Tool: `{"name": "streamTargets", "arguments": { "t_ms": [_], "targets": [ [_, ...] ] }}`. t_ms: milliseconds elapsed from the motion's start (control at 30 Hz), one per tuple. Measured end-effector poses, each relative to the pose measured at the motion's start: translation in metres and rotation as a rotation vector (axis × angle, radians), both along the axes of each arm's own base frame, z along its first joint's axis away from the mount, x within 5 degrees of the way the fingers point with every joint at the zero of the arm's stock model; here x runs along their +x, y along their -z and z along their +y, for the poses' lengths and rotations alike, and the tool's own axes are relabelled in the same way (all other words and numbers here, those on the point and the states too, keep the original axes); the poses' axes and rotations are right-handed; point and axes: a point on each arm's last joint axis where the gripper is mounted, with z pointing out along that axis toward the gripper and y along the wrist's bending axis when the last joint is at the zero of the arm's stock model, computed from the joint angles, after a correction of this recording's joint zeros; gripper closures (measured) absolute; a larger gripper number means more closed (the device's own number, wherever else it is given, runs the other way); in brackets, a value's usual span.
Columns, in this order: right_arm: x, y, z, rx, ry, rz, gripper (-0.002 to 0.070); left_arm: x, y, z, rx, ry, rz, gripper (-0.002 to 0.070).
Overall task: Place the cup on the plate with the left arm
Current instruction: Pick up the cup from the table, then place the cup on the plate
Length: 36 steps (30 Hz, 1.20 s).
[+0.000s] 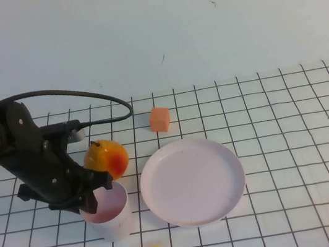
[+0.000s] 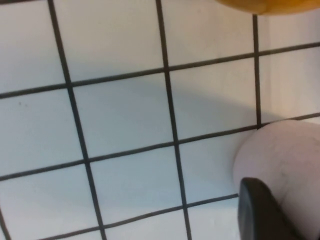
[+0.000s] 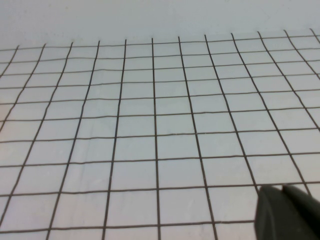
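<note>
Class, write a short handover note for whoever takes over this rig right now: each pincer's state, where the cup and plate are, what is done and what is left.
Left pincer: down at the cup, at its rim on the robot's left side; grip not confirmed.
Right pincer: only its tip shows in its own wrist view, over bare grid cloth; it is absent from the high view.
Cup: upright on the table, left of the plate, not on it. A pear sits just behind the cup.
Done: the approach.
Left: grip, lift, carry right, set on the plate.

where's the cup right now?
High view: the cup stands front-left on the table, beside the plate's left edge and just in front of the pear, with the left gripper at its rim.
</note>
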Motion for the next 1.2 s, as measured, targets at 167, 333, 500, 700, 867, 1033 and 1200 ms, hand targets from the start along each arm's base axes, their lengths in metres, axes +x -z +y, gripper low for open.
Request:
{"name": "streamTargets", "arguments": {
  "t_ms": [167,333,500,700,867,1033,1200],
  "targets": [
    [0.0,0.0,0.0,0.0,0.0,0.0,0.0681,-0.001,0.0,0.0,0.004,0.022,0.011,0.0657],
    [0.0,0.0,0.0,0.0,0.0,0.0,0.0681,-0.003,-0.005,-0.001,-0.009,0.033,0.027,0.0666],
    [0.0,0.0,0.0,0.0,0.0,0.0,0.0681,0.001,-0.039,-0.006,-0.066,0.033,-0.035,0.0666],
    [0.0,0.0,0.0,-0.006,-0.002,0.0,0.0681,0.005,-0.083,-0.037,-0.118,0.117,-0.163,0.0666],
    [0.0,0.0,0.0,0.0,0.0,0.0,0.0681,0.004,-0.098,-0.078,-0.114,0.237,-0.257,0.0666],
    [0.0,0.0,0.0,0.0,0.0,0.0,0.0681,0.014,-0.085,-0.105,-0.107,0.292,-0.264,0.0666],
    [0.0,0.0,0.0,-0.006,-0.002,0.0,0.0681,0.03,-0.06,-0.115,-0.088,0.3,-0.218,0.0666]
  ]
}}
